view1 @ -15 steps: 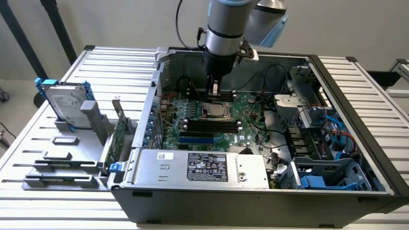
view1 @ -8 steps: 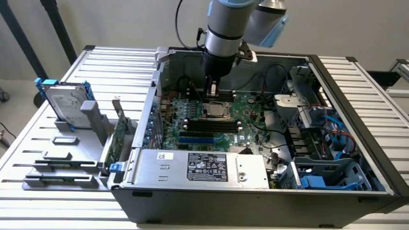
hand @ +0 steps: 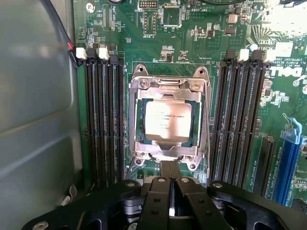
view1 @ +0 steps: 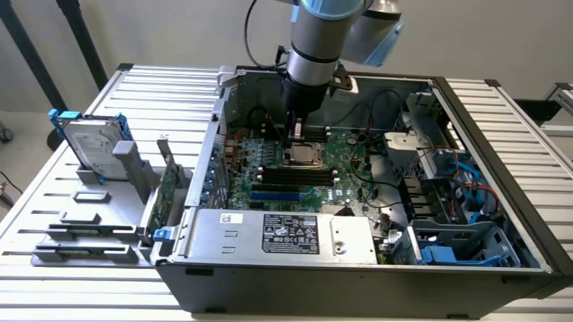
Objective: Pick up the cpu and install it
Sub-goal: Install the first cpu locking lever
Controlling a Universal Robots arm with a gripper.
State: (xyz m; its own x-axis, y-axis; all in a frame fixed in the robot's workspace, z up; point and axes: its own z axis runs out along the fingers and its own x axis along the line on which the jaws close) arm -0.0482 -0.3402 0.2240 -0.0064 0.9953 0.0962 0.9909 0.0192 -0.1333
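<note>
On the exterior view's left, a hard drive (view1: pixel 90 144) with blue brackets stands in a grey holder on the slatted surface (view1: pixel 90 290), beside the open computer case (view1: pixel 268 288). Further right, over the green motherboard (view1: pixel 351 168), the pincer (view1: pixel 294 136) hangs fully closed and grips nothing. Its fingertips (hand: pixel 166 172) sit just beside the socket frame (hand: pixel 169 85), where the cpu (hand: pixel 168 120) lies flat.

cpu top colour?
The cpu top is silver-grey; clearest in the wrist view.
</note>
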